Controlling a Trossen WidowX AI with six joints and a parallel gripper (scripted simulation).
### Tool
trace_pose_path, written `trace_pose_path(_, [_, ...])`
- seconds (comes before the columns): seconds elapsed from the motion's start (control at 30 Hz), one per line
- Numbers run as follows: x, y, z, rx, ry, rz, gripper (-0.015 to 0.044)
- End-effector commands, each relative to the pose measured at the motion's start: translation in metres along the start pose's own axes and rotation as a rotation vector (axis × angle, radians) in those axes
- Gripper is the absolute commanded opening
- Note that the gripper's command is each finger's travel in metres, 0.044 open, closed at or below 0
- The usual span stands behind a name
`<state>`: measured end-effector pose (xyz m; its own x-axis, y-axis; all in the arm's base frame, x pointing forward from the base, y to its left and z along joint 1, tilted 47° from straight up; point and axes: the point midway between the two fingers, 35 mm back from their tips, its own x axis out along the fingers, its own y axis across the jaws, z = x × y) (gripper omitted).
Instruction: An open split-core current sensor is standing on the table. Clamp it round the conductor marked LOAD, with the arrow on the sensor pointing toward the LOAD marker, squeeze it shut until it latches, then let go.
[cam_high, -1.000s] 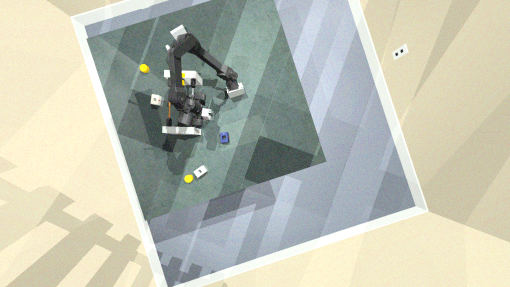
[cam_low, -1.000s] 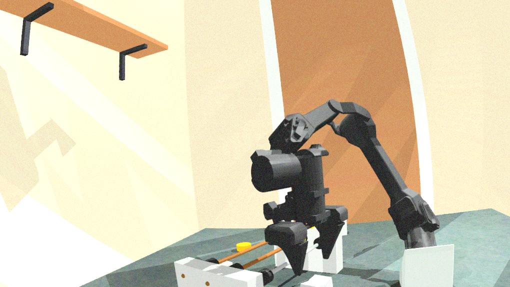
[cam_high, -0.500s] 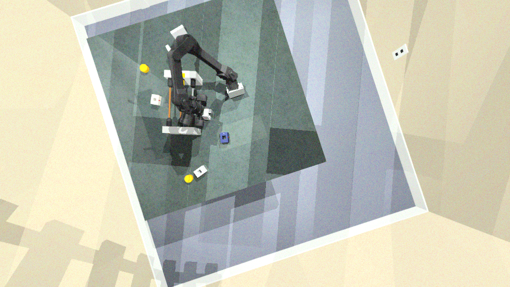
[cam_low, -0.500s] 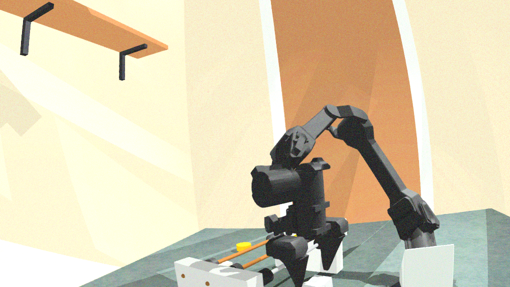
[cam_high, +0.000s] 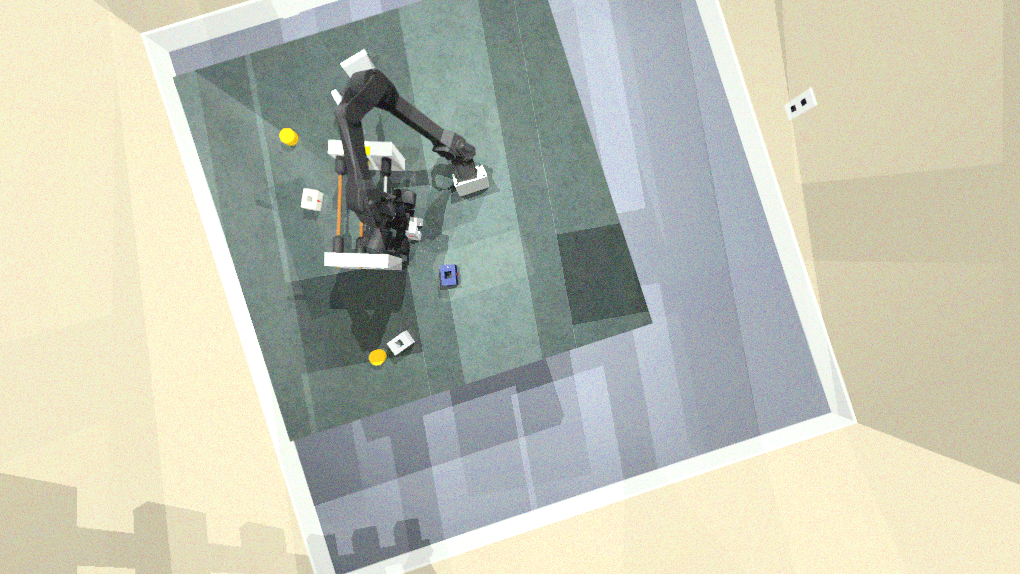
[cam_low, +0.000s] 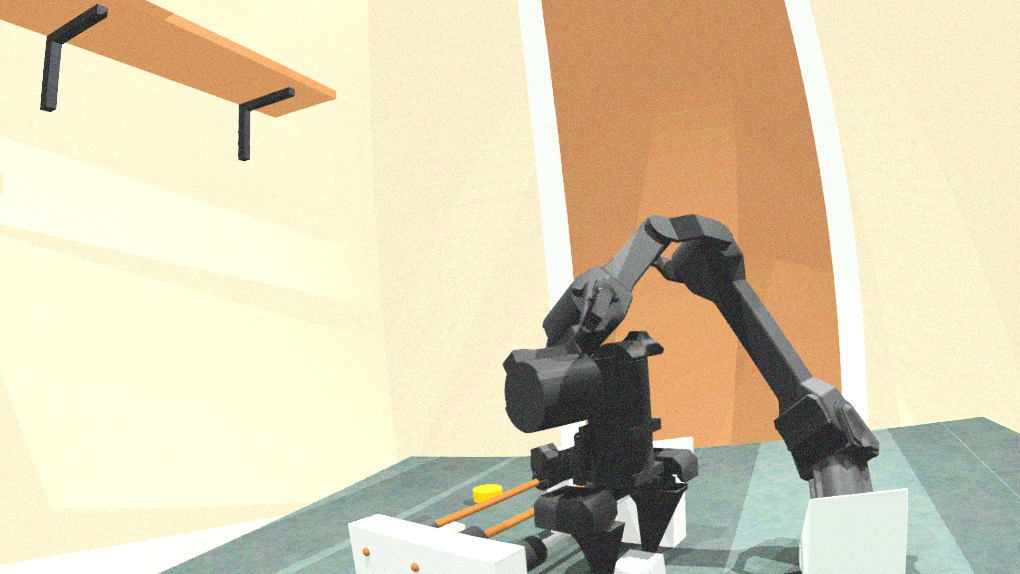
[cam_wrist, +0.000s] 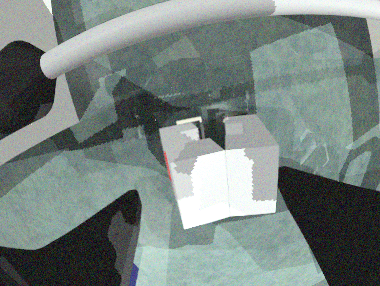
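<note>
The white split-core sensor (cam_high: 414, 228) (cam_low: 639, 564) (cam_wrist: 227, 175) stands on the table beside the conductor rack, its two halves parted at the top. A red mark shows on its left side in the wrist view; no arrow is readable. My gripper (cam_high: 409, 227) (cam_low: 629, 560) (cam_wrist: 209, 188) is open, its fingers on either side of the sensor. The right finger is close to it or touching; a gap shows at the left. The middle orange conductor (cam_high: 361, 228) (cam_low: 510, 522) is partly hidden by the arm. A yellow marker (cam_high: 367, 150) shows on the back block (cam_high: 388, 153); its lettering is unreadable.
Close by are a white conductor (cam_high: 385, 184) (cam_wrist: 175, 20), an outer orange conductor (cam_high: 340, 207) and the front block (cam_high: 363, 259). A blue block (cam_high: 443, 282), white blocks (cam_high: 407, 339) (cam_high: 306, 204) and yellow discs (cam_high: 288, 136) (cam_high: 377, 356) stand around.
</note>
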<state>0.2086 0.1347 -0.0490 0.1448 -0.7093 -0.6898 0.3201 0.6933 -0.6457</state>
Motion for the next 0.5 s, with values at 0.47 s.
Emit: trace_pose_path(0.47, [-0.0004, -0.0004, -0.0002, 0.0, 0.001, -0.002, 0.0222])
